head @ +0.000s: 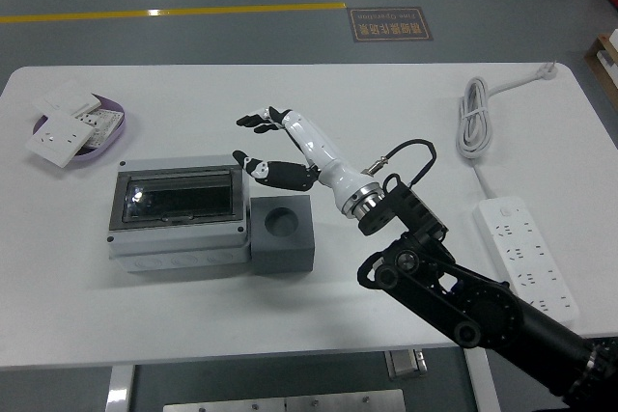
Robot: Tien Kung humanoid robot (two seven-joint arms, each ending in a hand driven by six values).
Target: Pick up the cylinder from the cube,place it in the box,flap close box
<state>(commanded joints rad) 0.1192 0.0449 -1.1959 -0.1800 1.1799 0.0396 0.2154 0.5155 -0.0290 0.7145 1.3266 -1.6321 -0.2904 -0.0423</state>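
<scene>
A grey cube point(282, 233) stands on the white table against the right side of a grey box point(174, 207). The box's clear lid lies flat and shut. The cube's top shows a round grey shape point(281, 220); I cannot tell whether it is the cylinder's end or an empty hole. My right hand point(243, 140) is open with fingers spread and holds nothing. It hovers above the box's back right corner, just behind the cube. The left arm is out of view.
A purple bowl point(116, 129) with white switch plates sits at the far left. A white power strip point(526, 258) and a coiled white cable point(473, 115) lie on the right. My black right forearm point(454, 291) crosses the table's front right.
</scene>
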